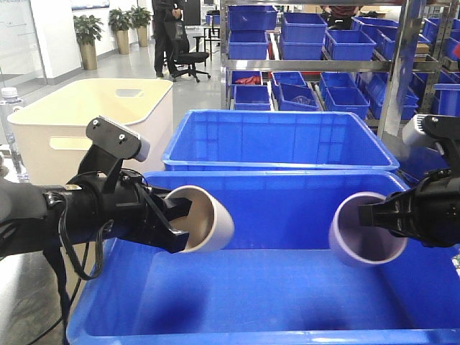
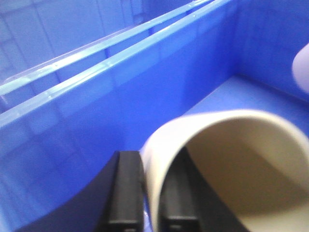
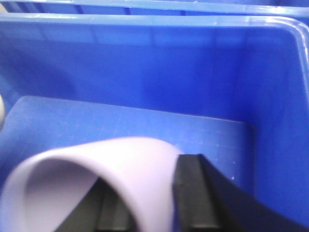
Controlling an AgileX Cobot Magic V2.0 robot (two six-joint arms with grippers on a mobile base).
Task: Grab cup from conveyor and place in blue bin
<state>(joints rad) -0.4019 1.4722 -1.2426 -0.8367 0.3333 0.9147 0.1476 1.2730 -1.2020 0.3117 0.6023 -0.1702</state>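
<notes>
Over the blue bin (image 1: 287,215) we hold two cups, both tipped sideways and clear of its floor. Our left jaws pinch the wall of a cream cup (image 1: 205,218), one finger (image 2: 128,198) outside and one inside. Our right jaws pinch a lilac cup (image 1: 359,241) likewise. A second blue tub (image 1: 273,136) stands just behind the bin.

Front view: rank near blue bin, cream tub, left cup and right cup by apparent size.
1. near blue bin, though being closest helps it
2. cream tub
3. left cup and right cup: look alike, not ranked
</notes>
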